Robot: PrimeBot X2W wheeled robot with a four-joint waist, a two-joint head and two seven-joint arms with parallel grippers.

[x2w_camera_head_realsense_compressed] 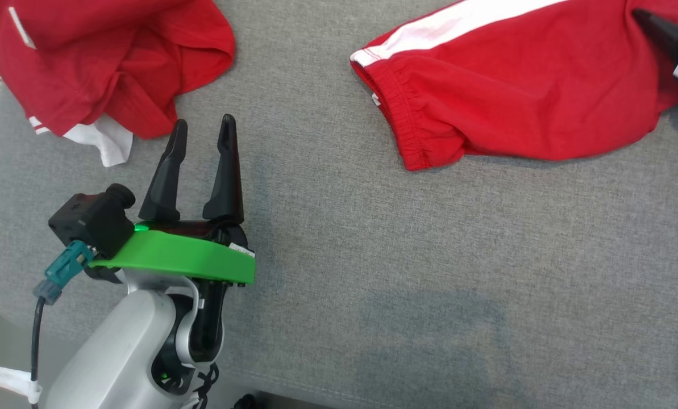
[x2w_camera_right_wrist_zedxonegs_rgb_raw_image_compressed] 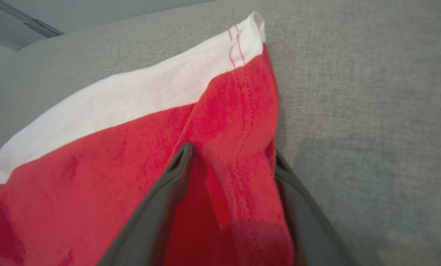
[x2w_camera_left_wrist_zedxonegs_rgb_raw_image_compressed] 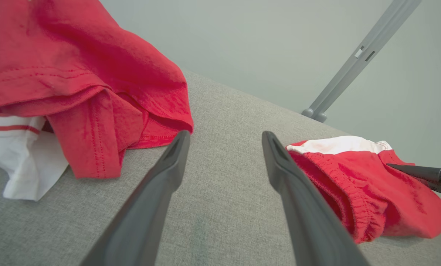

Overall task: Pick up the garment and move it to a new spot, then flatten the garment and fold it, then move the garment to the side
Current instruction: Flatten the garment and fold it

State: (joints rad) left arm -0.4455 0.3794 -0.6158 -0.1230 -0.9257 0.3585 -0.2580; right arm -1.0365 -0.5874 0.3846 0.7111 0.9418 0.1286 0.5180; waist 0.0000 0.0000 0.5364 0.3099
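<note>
Two garments lie on the grey desk (x2w_camera_head_realsense_compressed: 373,255): a crumpled red garment (x2w_camera_head_realsense_compressed: 105,57) at the far left corner, white-striped red shorts (x2w_camera_head_realsense_compressed: 515,91) far right. The left gripper (x2w_camera_head_realsense_compressed: 204,120) jaws gape empty beside the first; the right gripper (x2w_camera_right_wrist_zedxonegs_rgb_raw_image_compressed: 231,151) jaws spread wide astride a shorts fold.

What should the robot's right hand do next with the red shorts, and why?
Probably close the right jaws. They stand open with a raised fold of the red shorts between them, so closing should pinch it for lifting. The left jaws stand open over the bare grey surface, holding nothing.
</note>
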